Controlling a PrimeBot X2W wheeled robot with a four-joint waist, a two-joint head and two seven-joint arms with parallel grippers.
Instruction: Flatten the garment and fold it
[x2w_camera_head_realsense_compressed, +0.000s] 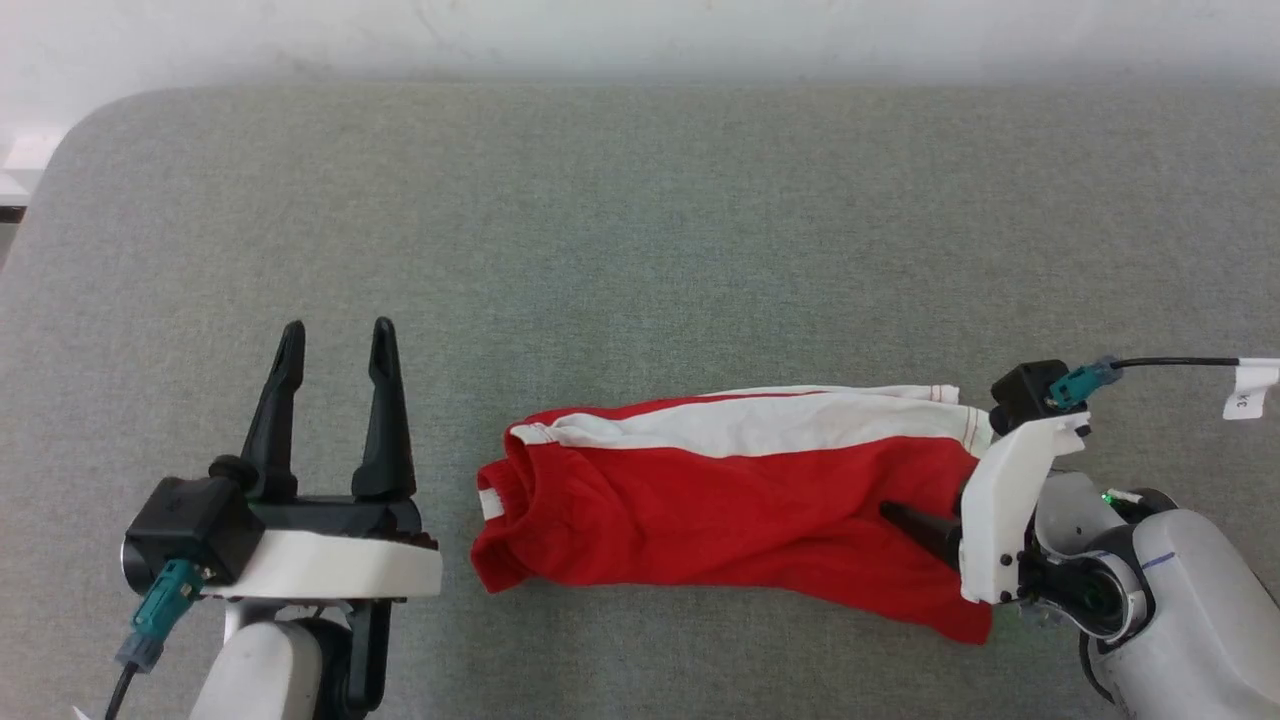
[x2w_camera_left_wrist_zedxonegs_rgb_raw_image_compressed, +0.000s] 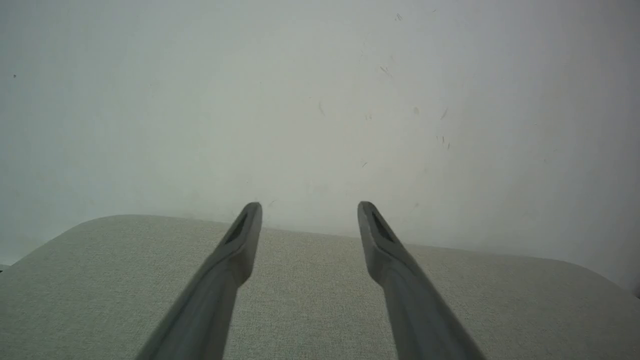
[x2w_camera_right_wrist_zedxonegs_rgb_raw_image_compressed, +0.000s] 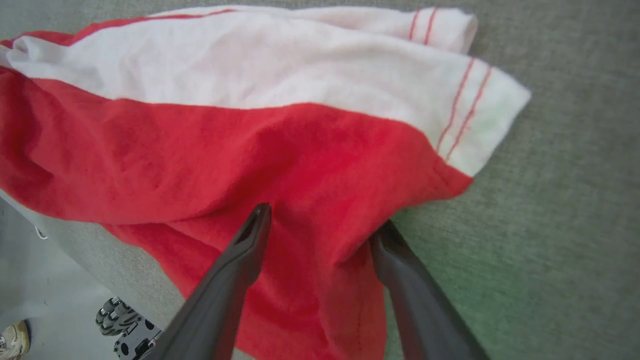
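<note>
Right claw, fingers apart, straddling the leg-hem end of the garment: one finger lies over the red cloth, the other meets its border on the tabletop. Nothing is clamped. The garment stretches away from this claw toward the left claw (also spread and empty, near the waistband end). For a clean grasp, the fingers should probably close on all hem layers together, low against the surface, before drawing the cloth taut.
</note>
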